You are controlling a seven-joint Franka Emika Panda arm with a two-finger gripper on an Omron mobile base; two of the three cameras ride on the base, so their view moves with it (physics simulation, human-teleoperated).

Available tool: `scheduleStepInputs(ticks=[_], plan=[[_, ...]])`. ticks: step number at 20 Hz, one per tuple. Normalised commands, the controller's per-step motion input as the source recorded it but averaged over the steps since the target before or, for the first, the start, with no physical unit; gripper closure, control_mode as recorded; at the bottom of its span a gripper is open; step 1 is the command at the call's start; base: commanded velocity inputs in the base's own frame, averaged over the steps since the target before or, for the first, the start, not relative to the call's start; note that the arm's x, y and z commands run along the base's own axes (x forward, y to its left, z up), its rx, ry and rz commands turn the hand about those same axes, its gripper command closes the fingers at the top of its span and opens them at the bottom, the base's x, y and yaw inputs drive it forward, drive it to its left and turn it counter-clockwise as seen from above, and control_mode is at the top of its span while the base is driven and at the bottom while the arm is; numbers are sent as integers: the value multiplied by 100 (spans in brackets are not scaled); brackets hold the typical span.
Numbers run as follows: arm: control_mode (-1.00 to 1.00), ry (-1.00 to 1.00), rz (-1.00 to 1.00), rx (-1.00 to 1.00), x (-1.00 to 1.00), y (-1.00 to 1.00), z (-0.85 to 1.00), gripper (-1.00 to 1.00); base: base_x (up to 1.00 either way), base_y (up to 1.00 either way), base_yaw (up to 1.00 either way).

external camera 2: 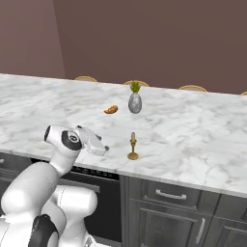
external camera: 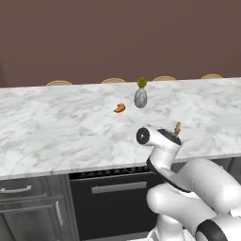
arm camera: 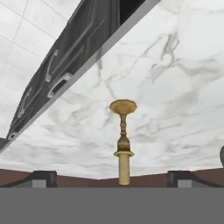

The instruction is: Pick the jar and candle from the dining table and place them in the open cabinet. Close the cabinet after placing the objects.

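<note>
The candle (external camera 2: 133,146), a slim cream stick in a gold holder, stands upright near the front edge of the white marble dining table (external camera 2: 193,140). My gripper (external camera 2: 104,148) hovers just left of it, level with it and pointing at it, jaws open and empty. The hand view is rolled upside down: the candle (arm camera: 123,144) hangs centred between my two fingertips (arm camera: 43,177), with the gripper (arm camera: 111,179) a short way off and not touching. In the left base view my wrist covers most of the candle (external camera: 177,127). The jar and the open cabinet are out of view.
A grey egg-shaped vase (external camera 2: 135,102) with a green sprig and an orange croissant (external camera 2: 111,109) sit mid-table, beyond the candle. Dark drawers (external camera 2: 169,194) with bar handles run under the tabletop. Chair backs (external camera: 113,80) line the far edge.
</note>
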Motion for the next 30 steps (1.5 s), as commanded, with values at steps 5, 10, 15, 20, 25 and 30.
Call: scheduleStepInputs(ticks=[5, 10, 15, 20, 25, 30], plan=[[-100, -4, -5, -1, 4, -5, -20, -100, 0, 0, 0], [-100, -2, -7, -2, 8, -7, -18, -100, 0, 0, 0], [-100, 0, 0, 0, 35, 0, -24, -100, 0, 0, 0], [-100, -7, 0, -2, 8, 0, -12, -100, 0, 0, 0], [-100, -13, 0, -5, 0, 0, -4, -100, 0, 0, 0], [-100, -7, 5, -1, 12, 0, -7, -100, 0, 0, 0]])
